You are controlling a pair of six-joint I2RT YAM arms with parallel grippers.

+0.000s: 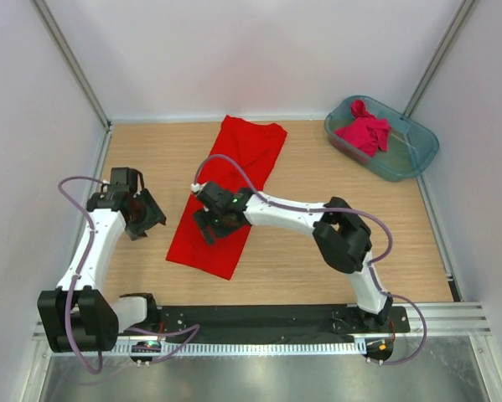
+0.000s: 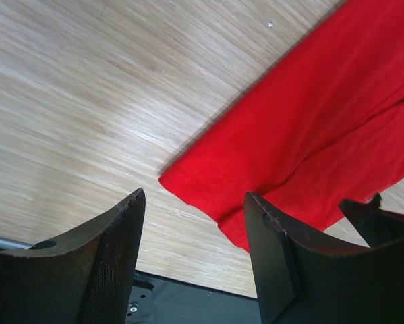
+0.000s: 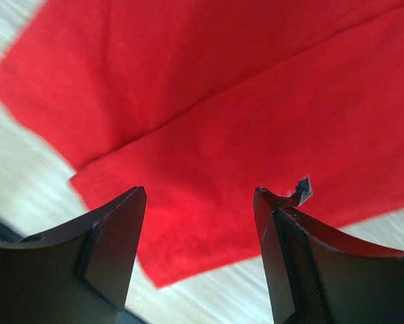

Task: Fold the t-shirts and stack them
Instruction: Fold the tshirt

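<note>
Right jaws first: they stand wide apart and hold nothing, pointing down at the red t-shirt (image 3: 242,135), with one folded layer's edge running across the cloth just beyond them. You seem to have them open that far to take a fresh pinch on the cloth for the next fold; that is my reading, not something shown.

Left jaws are partly open and also empty. They hang over bare wood, with the shirt's near corner showing in the gap beyond them, so they are beside the cloth and not touching it. From there they could catch that corner if you want both ends lifted together.

Moving outward, the right arm (image 1: 292,213) reaches from its base at 5 o'clock, elbow bent, across to the middle of the bench (image 1: 318,167). The left arm (image 1: 95,239) rises from 7 o'clock and stops short at 9 o'clock.

Your red shirt lies as a long narrow strip, slanting from 12 o'clock down toward 7 o'clock. It looks folded lengthwise already but not crosswise.

Off at 2 o'clock, the pink t-shirt (image 1: 364,131) sits crumpled in the tub (image 1: 422,142), well apart from both arms.
</note>
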